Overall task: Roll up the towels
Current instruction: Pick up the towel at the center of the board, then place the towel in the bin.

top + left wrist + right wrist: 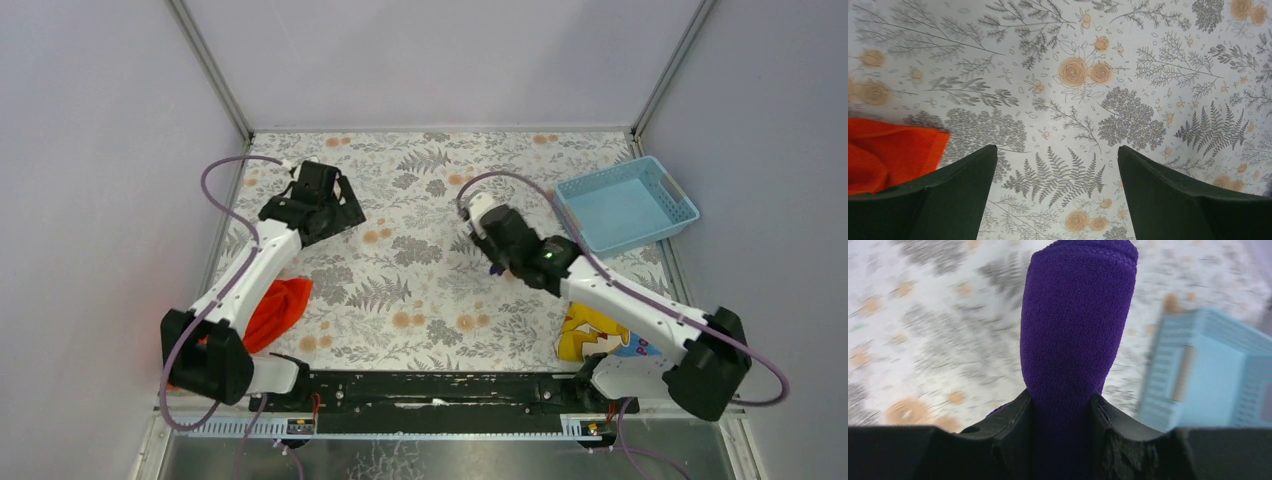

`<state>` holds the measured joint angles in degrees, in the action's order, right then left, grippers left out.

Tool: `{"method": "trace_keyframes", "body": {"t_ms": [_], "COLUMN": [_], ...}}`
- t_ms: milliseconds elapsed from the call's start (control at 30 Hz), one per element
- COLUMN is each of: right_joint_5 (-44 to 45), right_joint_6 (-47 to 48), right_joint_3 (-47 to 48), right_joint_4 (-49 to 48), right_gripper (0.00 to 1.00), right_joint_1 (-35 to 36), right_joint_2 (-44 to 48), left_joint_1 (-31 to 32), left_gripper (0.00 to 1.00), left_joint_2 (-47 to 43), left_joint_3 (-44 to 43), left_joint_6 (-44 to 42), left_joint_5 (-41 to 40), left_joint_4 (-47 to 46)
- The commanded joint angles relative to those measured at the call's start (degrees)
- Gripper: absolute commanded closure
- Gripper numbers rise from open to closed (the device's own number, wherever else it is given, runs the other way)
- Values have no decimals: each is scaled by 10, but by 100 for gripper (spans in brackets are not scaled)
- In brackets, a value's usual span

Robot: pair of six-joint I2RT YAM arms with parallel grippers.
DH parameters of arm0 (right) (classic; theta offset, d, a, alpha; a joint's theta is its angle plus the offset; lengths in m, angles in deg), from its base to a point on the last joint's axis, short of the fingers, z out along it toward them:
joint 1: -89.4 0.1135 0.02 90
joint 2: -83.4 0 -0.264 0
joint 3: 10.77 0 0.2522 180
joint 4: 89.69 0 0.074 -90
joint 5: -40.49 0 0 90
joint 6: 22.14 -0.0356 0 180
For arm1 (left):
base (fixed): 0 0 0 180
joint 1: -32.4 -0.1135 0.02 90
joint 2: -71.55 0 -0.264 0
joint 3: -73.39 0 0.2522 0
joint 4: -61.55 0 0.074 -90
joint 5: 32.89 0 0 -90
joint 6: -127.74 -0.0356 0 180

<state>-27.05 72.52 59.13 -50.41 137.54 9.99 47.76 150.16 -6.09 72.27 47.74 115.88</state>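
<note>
Clamping the purple towel [1075,330], right fingers [1010,427] hold tight; left fingers [955,187] gape beside orange towel [888,155].

Floral table [420,290], orange towel [281,308], blue basket [625,205], printed cloth [586,335]

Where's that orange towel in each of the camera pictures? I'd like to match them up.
Top external: orange towel lies at lower left, beside the left arm.
Left wrist: at the left edge, partly behind a gripper finger.
Right wrist: not in it; a purple towel fills the middle.
Shared landmark: the floral table cover, seen in all three.
</note>
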Motion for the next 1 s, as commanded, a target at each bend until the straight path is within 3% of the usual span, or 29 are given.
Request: {"method": "trace_keyframes", "body": {"t_ms": [0,333,467,767,967], "right_joint_5": [80,81,63,-17,-95], "right_joint_6": [143,395,506,588,540], "right_joint_3": [32,53,30,-7,-27], "right_joint_4": [-33,-187,-293,-386,-344], "right_gripper": [83,80,79,80,78], "right_joint_1": [-83,-348,-416,-480,-491], "right_joint_2": [54,-3,-55,-193,-235], "left_joint_1": [-1,-1,0,0,-2], "left_gripper": [9,0,0,0,0], "left_joint_2": [-52,-151,-159,-157,-145], "left_joint_3": [21,91,95,97,93], "left_joint_6": [-66,-97,-96,-91,-89], "left_joint_5": [-47,-56,-52,-83,-101], "left_joint_4": [19,-17,-19,-15,-11]}}
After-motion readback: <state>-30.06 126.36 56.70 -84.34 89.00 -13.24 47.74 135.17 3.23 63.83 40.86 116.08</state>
